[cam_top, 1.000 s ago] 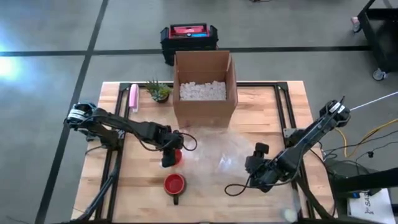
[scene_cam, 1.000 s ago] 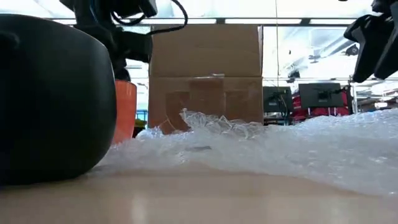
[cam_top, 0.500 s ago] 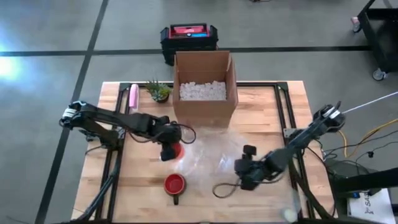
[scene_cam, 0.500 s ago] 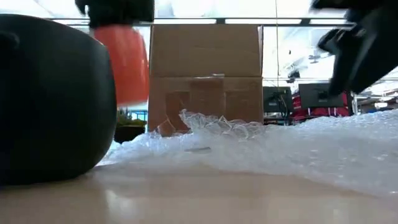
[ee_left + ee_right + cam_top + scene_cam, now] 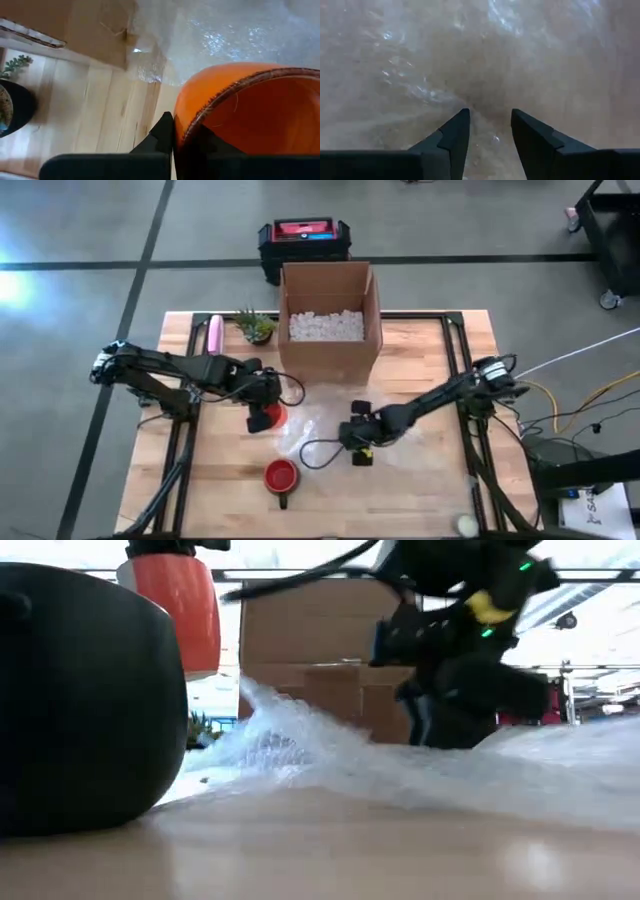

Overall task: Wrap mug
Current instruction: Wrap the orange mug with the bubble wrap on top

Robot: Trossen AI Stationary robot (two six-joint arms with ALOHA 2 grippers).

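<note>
Cardboard box (image 5: 329, 320) walls off the far side; near mug (image 5: 281, 477) blocks the front edge

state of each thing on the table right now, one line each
orange mug: lifted off the table, held at its rim by the left hand
second red mug: upright on the table, untouched
bubble wrap: spread on the table, rumpled
right hand: open, fingers down on the bubble wrap
cardboard box: open, holding white packing fill

I see the box (image 5: 329, 320) at the table's (image 5: 430, 480) back, a plant (image 5: 254, 327) to its left, bubble wrap (image 5: 325, 425) before it, and a second mug (image 5: 281, 478) on the front edge.
</note>
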